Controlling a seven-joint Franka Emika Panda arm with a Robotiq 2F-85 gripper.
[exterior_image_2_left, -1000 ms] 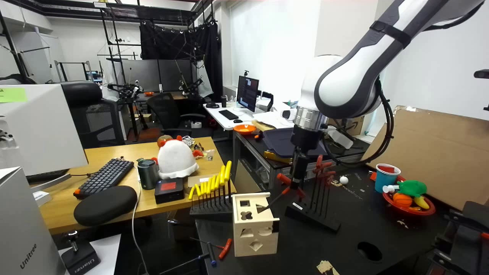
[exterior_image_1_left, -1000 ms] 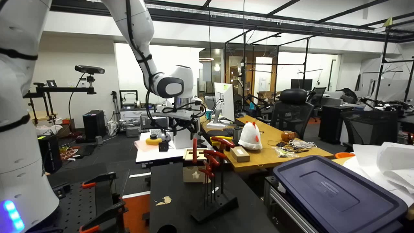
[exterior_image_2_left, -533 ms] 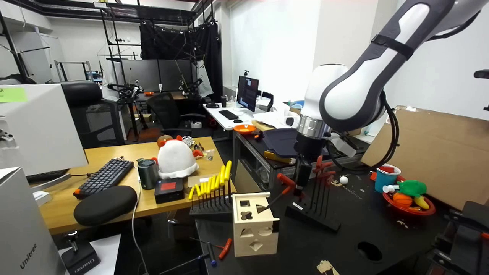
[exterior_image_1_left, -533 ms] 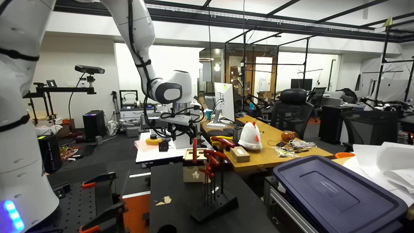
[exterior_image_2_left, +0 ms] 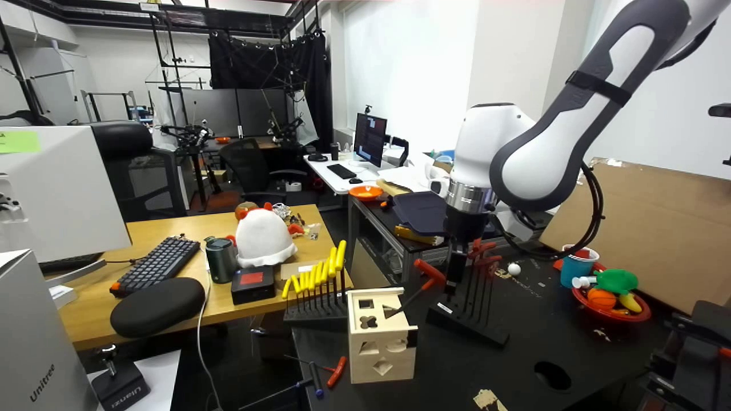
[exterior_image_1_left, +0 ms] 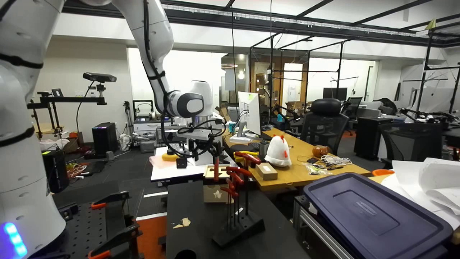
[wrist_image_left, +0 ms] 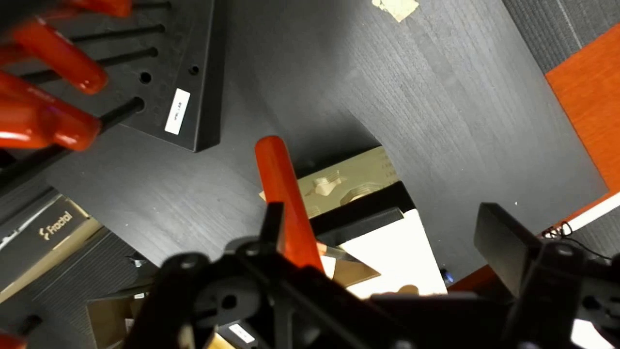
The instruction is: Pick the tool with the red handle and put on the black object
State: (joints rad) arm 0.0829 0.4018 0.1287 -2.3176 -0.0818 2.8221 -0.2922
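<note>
Lowered since a second ago: my black two-fingered claw [wrist_image_left: 382,218], fingers spread wide | red T-handled tool [exterior_image_2_left: 431,273]: tilted, dark shaft in a hole atop the pale wooden box [exterior_image_2_left: 384,338], near the left edge of the black tabletop [exterior_image_2_left: 457,365] in an exterior view; handle beside one finger, contact unclear | black wedge-shaped tool stand [exterior_image_2_left: 471,329]: farther from that edge

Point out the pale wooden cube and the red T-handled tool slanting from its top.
Pale wooden cube [exterior_image_2_left: 382,341]: in an exterior view, on its near wall.
Red T-handled tool [wrist_image_left: 290,196]: in the wrist view, on its handle.
</note>
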